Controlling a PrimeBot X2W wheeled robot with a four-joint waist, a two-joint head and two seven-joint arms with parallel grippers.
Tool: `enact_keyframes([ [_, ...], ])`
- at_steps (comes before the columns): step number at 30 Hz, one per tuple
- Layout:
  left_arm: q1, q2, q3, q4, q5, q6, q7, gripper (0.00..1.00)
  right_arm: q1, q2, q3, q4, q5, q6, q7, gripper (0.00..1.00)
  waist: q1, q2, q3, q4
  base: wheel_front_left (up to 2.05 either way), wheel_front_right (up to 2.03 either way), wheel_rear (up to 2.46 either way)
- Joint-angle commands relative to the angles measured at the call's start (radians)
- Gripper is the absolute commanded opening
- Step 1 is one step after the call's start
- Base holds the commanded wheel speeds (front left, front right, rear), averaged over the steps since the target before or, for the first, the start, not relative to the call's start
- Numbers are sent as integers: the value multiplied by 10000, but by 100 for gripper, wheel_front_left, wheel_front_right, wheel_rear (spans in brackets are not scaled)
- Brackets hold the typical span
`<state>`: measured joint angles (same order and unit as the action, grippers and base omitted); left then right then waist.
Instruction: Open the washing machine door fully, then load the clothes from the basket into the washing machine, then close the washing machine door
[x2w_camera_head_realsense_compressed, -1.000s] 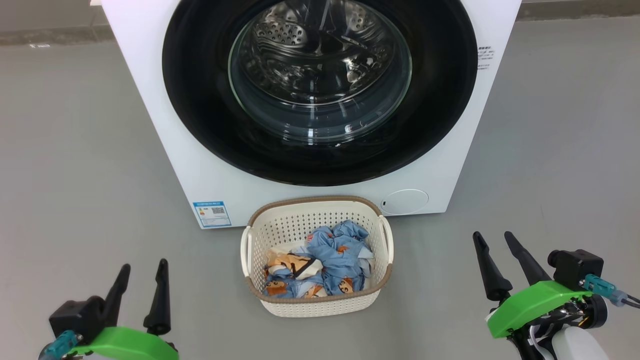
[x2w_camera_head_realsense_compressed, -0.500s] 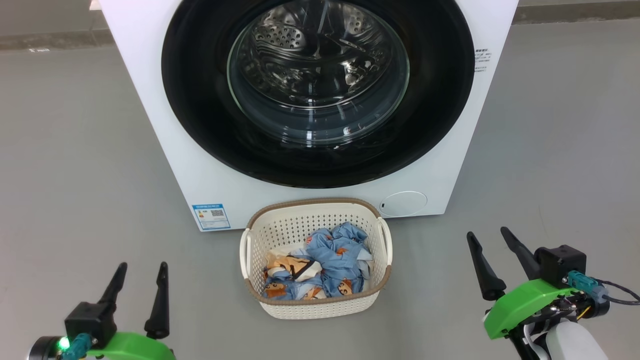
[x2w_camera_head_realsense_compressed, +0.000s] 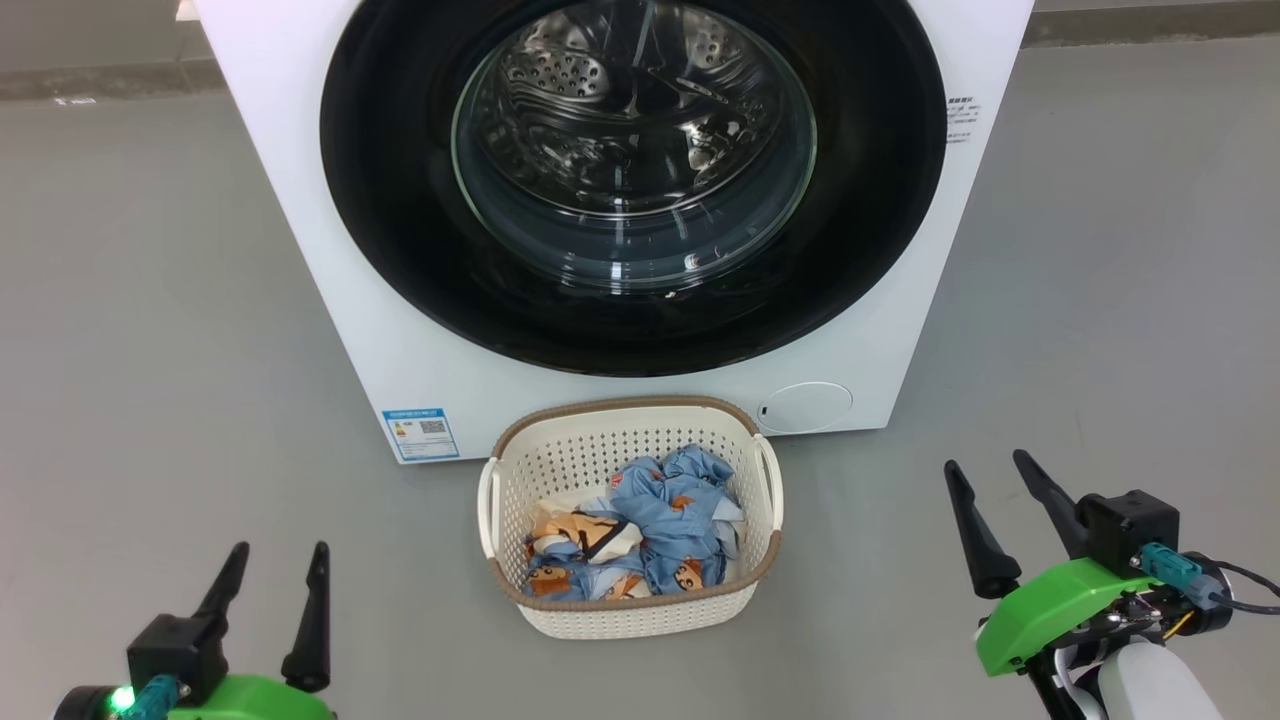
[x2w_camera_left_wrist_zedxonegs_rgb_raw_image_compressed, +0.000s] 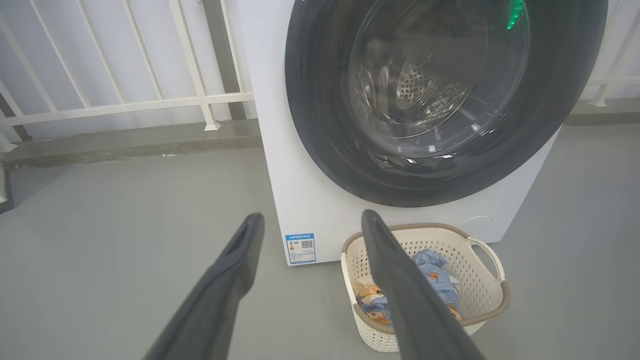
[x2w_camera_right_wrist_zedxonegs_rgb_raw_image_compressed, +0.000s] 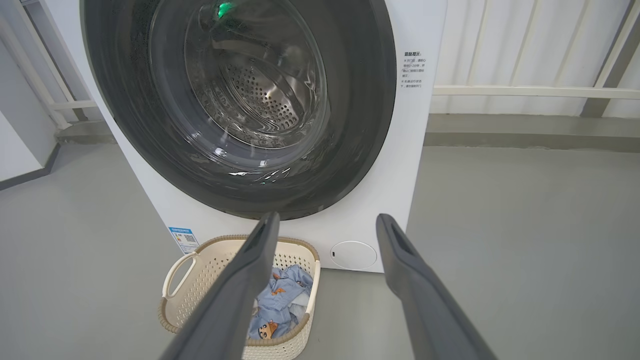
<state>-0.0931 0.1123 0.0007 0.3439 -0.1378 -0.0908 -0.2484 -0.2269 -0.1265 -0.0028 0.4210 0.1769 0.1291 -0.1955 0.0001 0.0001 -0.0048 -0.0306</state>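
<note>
Left claw (x2w_camera_head_realsense_compressed: 280, 548) lower, spread wide, door (x2w_camera_head_realsense_compressed: 633, 150) closed

The left gripper (x2w_camera_head_realsense_compressed: 280, 548) and the right gripper (x2w_camera_head_realsense_compressed: 985, 460) are each made up of two long black fingers (x2w_camera_head_realsense_compressed: 975, 540), tapered to narrow tips. In the wrist views a shallow groove is shown near each tip. Each pair is set in a bright green shell (x2w_camera_head_realsense_compressed: 1060, 605), with a black block (x2w_camera_head_realsense_compressed: 1125, 528) mounted beside it. A teal connector (x2w_camera_head_realsense_compressed: 1170, 568) with a thin dark cable (x2w_camera_head_realsense_compressed: 1240, 567) is fitted there. A small green light (x2w_camera_head_realsense_compressed: 120, 698) is lit on the left one. A glossy white forearm (x2w_camera_head_realsense_compressed: 1150, 685) is seen behind the right.
</note>
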Motion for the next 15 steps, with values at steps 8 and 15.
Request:
enact_keyframes([
  [8,-599,139,516,46,-76,224,-134,100,-291,148,-217,-263,-430,16,-155,100,0,-1,-14,11,0,0,0],
  [15,-544,-17,639,-117,-280,256,-134,100,-281,241,-306,-257,-484,16,-163,100,0,-1,-30,8,0,0,0],
])
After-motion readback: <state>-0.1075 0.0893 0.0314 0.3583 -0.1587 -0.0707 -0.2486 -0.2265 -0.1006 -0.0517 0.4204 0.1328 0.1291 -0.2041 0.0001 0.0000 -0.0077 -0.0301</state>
